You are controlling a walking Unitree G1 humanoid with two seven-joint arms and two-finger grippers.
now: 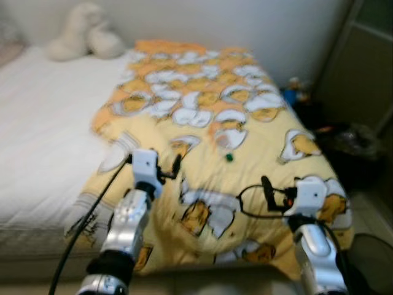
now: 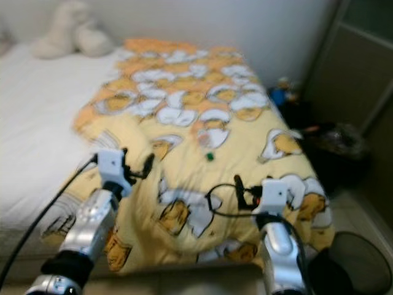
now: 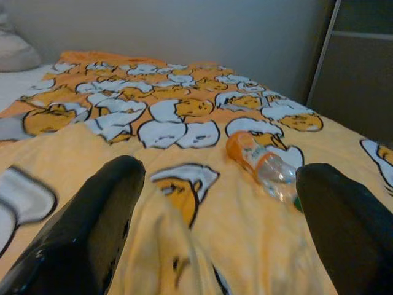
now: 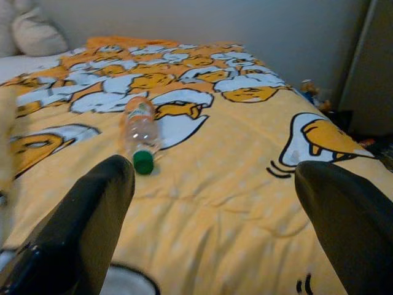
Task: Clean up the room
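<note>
Your two arms: silver metal forearms, each ending in a white boxy wrist block. Left gripper (image 1: 168,167) and right gripper (image 1: 268,190) carry long black fingers, glossy and rounded in the wrist views. Black cable runs along your left arm; a looped black cable sits at your right wrist, beside a small red-orange mark.

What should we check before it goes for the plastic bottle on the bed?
1. Clear plastic bottle with orange label and green cap lying free on the yellow cartoon-print blanket: ok.
2. Left gripper open: ok.
3. Right gripper open: ok.
4. Both grippers hold nothing: ok.
5. Nothing lies between the grippers and the bottle: ok.
6. Bottle empty or filled: cannot tell.
</note>
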